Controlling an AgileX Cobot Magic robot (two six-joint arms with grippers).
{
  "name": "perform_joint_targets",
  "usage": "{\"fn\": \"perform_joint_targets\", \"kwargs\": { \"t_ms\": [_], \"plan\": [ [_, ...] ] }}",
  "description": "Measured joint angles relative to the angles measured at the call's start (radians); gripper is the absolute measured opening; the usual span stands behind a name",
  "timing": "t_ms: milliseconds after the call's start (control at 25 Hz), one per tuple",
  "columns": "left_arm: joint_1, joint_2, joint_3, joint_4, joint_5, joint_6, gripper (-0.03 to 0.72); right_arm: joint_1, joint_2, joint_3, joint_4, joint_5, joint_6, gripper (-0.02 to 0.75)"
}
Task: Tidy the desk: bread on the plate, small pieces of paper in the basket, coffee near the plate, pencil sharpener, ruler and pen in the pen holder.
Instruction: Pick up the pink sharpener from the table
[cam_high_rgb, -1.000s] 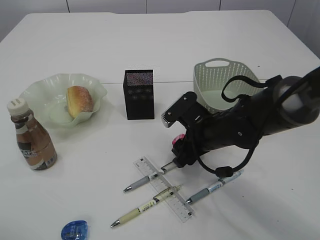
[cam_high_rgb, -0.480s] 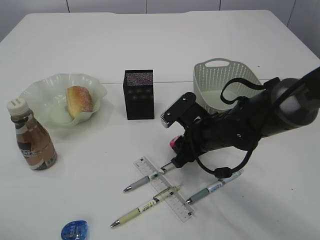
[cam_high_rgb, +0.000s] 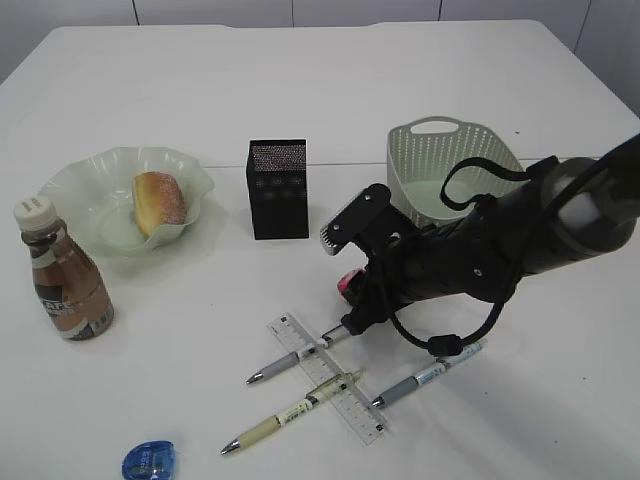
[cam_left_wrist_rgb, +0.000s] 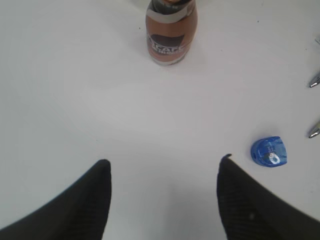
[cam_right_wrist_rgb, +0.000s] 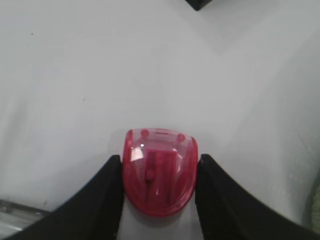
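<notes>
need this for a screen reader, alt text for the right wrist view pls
A red translucent pencil sharpener sits clamped between the right gripper's two black fingers on the white desk. A dark corner of another object pokes in at the top edge.

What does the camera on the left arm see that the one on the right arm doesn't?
Only the left wrist view shows the coffee, a blue pencil sharpener, two pen tips at the right edge, and the left gripper open over nothing. Only the right wrist view shows a red pencil sharpener with the right gripper closed against its sides, plus a black corner at the top. Both show the white desk.
</notes>
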Motion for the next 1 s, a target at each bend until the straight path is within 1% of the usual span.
{"fn": "perform_joint_targets", "kwargs": {
  "t_ms": [320, 1000],
  "plan": [
    [0.0, 0.0, 0.0, 0.0, 0.0, 0.0, 0.486, 0.0, -0.004, 0.0, 0.0, 0.0, 0.0, 0.33],
    [0.0, 0.0, 0.0, -0.002, 0.0, 0.0, 0.486, 0.0, -0.103, 0.0, 0.008, 0.002, 0.006, 0.33]
  ]
}}
